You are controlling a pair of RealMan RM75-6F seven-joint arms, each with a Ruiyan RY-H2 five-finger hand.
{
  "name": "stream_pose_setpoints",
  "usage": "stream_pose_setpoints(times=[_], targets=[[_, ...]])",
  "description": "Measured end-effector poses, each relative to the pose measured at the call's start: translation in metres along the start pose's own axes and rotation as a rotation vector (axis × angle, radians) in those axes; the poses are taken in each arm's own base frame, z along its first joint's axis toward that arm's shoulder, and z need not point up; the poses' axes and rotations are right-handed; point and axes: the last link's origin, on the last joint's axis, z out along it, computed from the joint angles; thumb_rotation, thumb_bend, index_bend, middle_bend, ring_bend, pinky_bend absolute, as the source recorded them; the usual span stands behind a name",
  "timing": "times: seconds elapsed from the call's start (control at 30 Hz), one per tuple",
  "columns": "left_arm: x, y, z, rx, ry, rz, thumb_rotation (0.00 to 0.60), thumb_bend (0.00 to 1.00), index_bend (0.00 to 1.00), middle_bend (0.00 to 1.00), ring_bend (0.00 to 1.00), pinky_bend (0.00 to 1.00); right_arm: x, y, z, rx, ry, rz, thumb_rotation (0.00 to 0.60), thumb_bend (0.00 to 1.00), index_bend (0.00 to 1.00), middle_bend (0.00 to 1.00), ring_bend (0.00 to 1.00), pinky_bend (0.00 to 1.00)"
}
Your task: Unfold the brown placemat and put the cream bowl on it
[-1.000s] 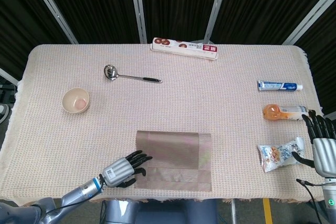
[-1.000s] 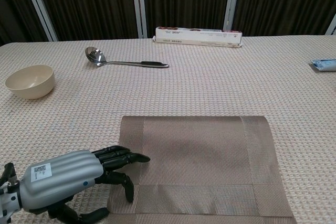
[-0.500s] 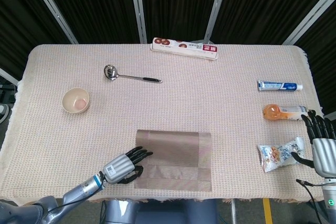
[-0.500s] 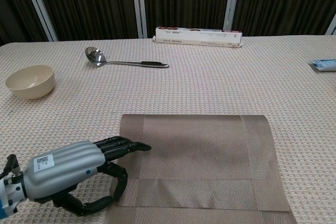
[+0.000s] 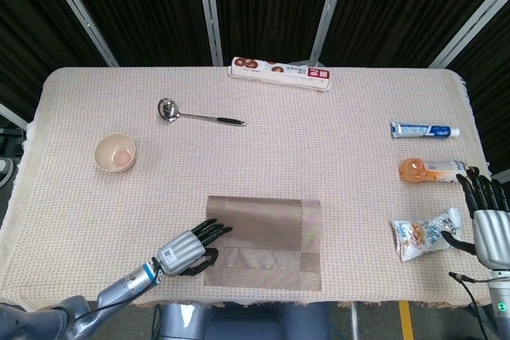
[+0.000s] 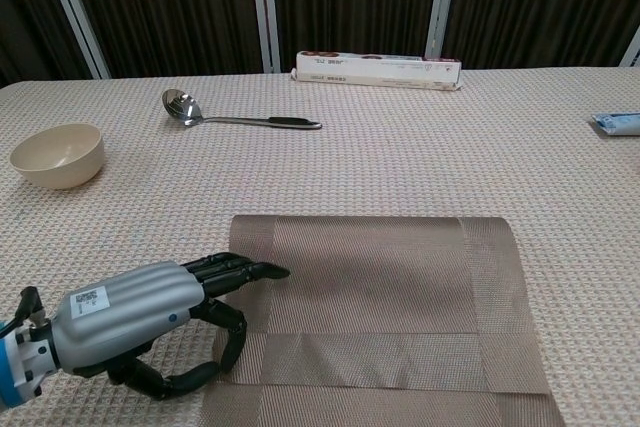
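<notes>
- One left hand [image 6: 130, 322] sits at the near edge of the worktop [image 5: 335, 157]. Its fingers [image 6: 245, 271] reach over the left border of the brown placemat [image 6: 375, 292] and the thumb curls at that same edge. Whether it actually pinches the mat, I cannot tell. A small square code sticker shows on the back of the hand, too small to read.
- One brown placemat lies near the front edge, still folded, with a seam running across its near part.
- One right hand [image 5: 488, 216] hangs off the right side of the worktop, fingers spread apart and holding nothing.
- Just left of that hand lies one snack packet [image 5: 425, 234]; its print is unreadable.
- Further back on the right are one orange bottle [image 5: 430, 169] and one toothpaste tube [image 5: 424, 130].
- One cream bowl [image 6: 57, 154] stands upright at the left, well apart from the placemat, with bare cloth between them.
- One steel ladle [image 6: 235, 115] lies beyond it.
- One long box [image 6: 377, 69] lies along the far edge, with red print I cannot read.
</notes>
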Motion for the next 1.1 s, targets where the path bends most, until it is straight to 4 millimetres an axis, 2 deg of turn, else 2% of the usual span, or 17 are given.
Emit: stream_pose_setpoints(times=[0.17, 0.3, 0.5, 0.7, 0.73, 0.83, 1.1], targets=[[0.006, 0.0, 0.005, 0.008, 0.021, -0.008, 0.6, 0.51, 0.67, 0.0, 0.0, 0.0, 0.0, 0.0, 0.0, 0.0, 0.0, -0.001, 0.6, 0.0, 0.0, 0.0, 0.0, 0.0], [0.019, 0.001, 0.015, 0.015, 0.064, -0.014, 0.6, 0.52, 0.67, 0.0, 0.0, 0.0, -0.001, 0.0, 0.001, 0.0, -0.003, -0.002, 0.6, 0.0, 0.0, 0.0, 0.0, 0.0], [0.05, 0.003, 0.045, 0.035, 0.137, -0.046, 0.6, 0.52, 0.68, 0.0, 0.0, 0.0, -0.001, 0.0, 0.001, -0.001, -0.003, -0.004, 0.6, 0.0, 0.0, 0.0, 0.0, 0.0], [0.096, 0.001, 0.085, 0.081, 0.199, -0.032, 0.6, 0.52, 0.69, 0.0, 0.0, 0.0, -0.002, 0.001, 0.003, -0.011, -0.008, -0.006, 0.6, 0.0, 0.0, 0.0, 0.0, 0.0], [0.107, -0.001, 0.095, 0.102, 0.212, -0.026, 0.6, 0.52, 0.69, 0.0, 0.0, 0.0, -0.003, 0.002, 0.003, -0.012, -0.009, -0.007, 0.6, 0.0, 0.0, 0.0, 0.0, 0.0], [0.125, -0.007, 0.11, 0.146, 0.229, -0.026, 0.6, 0.52, 0.69, 0.0, 0.0, 0.0, -0.004, 0.002, 0.004, -0.015, -0.013, -0.009, 0.6, 0.0, 0.0, 0.0, 0.0, 0.0], [0.158, -0.04, 0.144, 0.331, 0.258, -0.071, 0.6, 0.53, 0.69, 0.0, 0.0, 0.0, -0.005, 0.004, 0.006, -0.029, -0.016, -0.016, 0.6, 0.0, 0.0, 0.0, 0.0, 0.0]])
